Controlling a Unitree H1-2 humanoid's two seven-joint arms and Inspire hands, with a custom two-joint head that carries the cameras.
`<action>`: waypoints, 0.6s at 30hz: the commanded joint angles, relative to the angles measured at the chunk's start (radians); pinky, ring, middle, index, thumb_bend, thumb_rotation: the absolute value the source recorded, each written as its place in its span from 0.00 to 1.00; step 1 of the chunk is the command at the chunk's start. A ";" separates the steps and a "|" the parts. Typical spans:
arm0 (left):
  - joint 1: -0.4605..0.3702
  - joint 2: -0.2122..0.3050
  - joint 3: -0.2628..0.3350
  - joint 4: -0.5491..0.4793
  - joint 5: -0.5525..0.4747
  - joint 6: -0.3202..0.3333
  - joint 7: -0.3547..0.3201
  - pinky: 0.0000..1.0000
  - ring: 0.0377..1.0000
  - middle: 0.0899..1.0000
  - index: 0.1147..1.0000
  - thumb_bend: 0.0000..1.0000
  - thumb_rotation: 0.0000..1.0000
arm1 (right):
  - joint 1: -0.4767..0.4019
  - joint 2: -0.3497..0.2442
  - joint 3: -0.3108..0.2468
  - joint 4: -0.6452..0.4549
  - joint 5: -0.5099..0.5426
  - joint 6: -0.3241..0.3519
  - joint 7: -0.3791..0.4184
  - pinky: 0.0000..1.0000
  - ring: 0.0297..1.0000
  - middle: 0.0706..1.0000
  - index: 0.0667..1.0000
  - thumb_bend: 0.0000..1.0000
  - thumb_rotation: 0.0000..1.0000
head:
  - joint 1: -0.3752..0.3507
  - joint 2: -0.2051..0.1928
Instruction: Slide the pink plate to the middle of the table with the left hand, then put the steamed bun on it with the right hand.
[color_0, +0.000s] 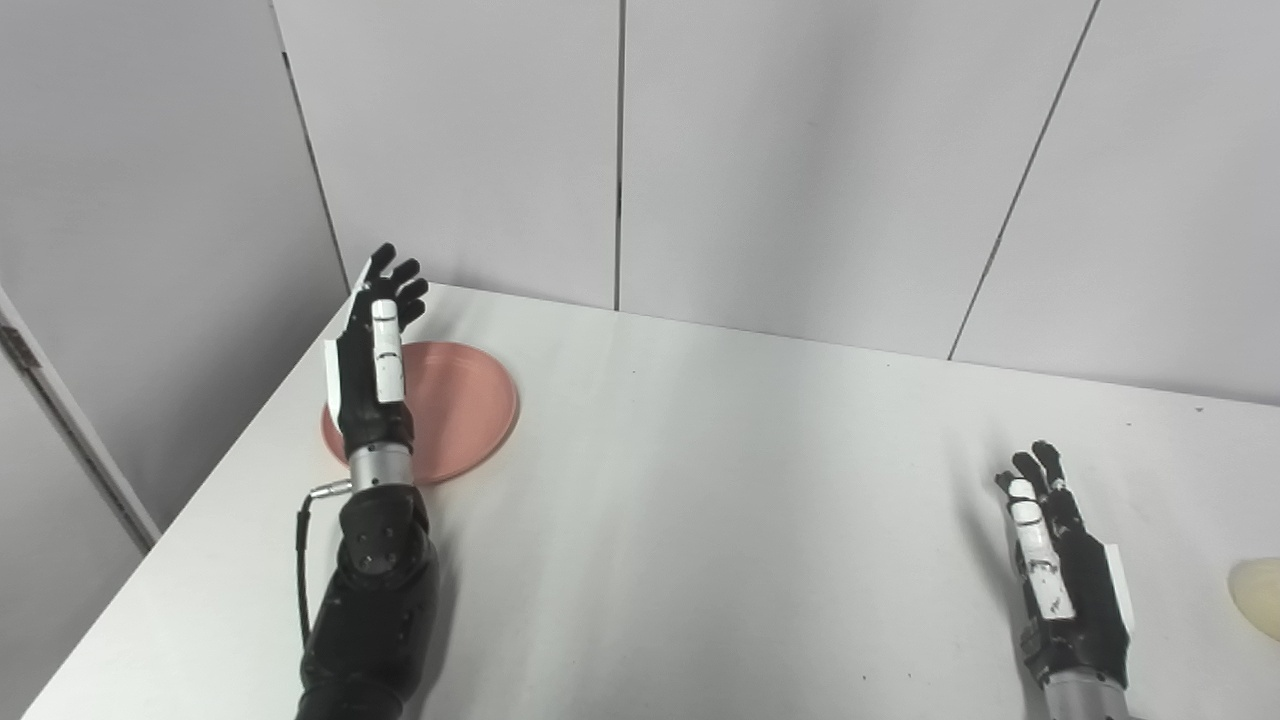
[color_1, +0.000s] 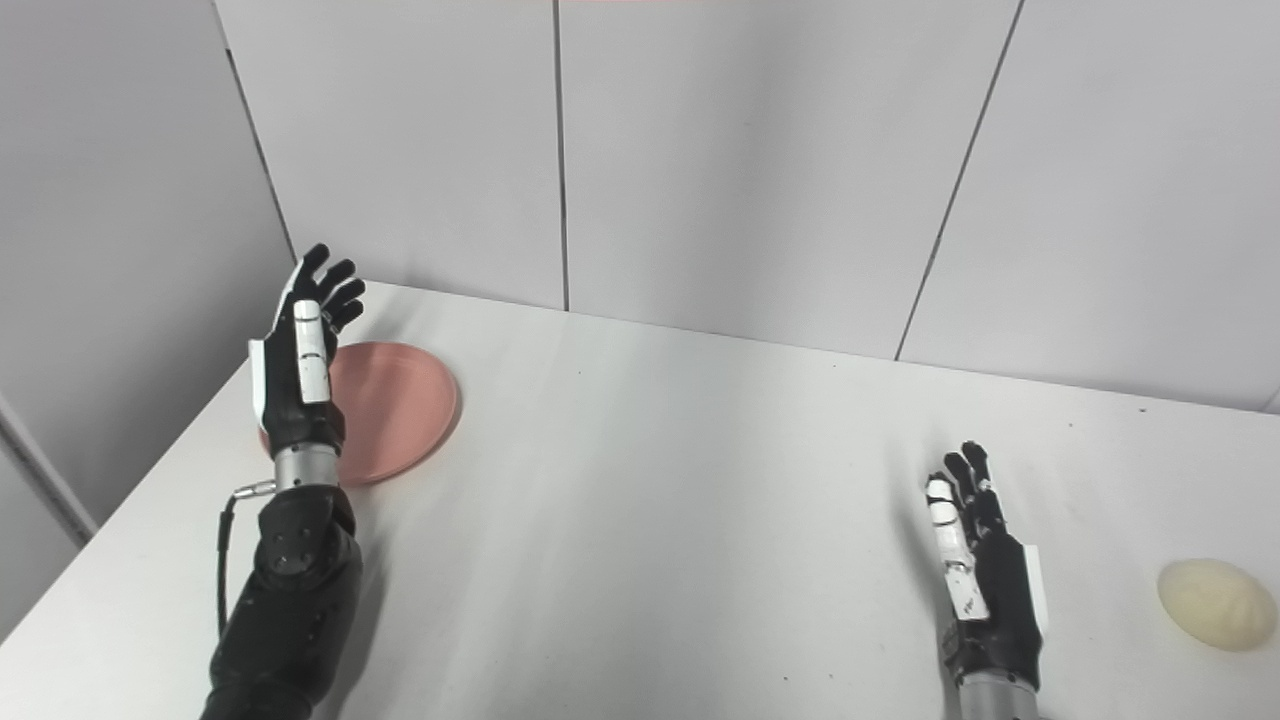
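The left robot hand (color_0: 375, 355) is raised over the near-left part of the pink plate (color_0: 455, 405), fingers spread and straight, holding nothing; whether it touches the plate cannot be told. The plate lies just to that hand's right and under it, close to the left edge of the bench (color_0: 700, 520). The right robot hand (color_1: 975, 575) stands edge-up and empty, fingers loosely apart, with the steamed bun (color_1: 1215, 603) near its right side.

The risk, as I judge it: a push from so near the rim could tip or spin the plate instead of sliding it, or nudge it toward the bench edge. A soft bun may squash or roll away under a careless grip.
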 joint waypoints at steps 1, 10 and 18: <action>-0.043 0.034 0.015 -0.019 -0.017 0.002 -0.002 0.79 0.78 0.79 0.80 0.74 1.00 | -0.008 0.013 0.007 -0.008 0.001 -0.029 0.002 1.00 0.92 0.94 0.95 0.33 0.71 | 0.001 0.001; -0.053 0.097 0.070 0.020 -0.061 0.020 -0.004 0.79 0.79 0.78 0.78 0.73 1.00 | -0.001 0.014 0.006 -0.032 0.013 -0.014 0.008 1.00 0.93 0.94 0.96 0.31 0.70 | 0.015 -0.005; -0.085 0.139 0.119 0.140 -0.076 -0.021 0.043 0.76 0.74 0.75 0.75 0.76 1.00 | -0.003 0.009 0.004 -0.014 0.019 -0.035 0.013 1.00 0.93 0.95 0.97 0.33 0.72 | 0.028 -0.011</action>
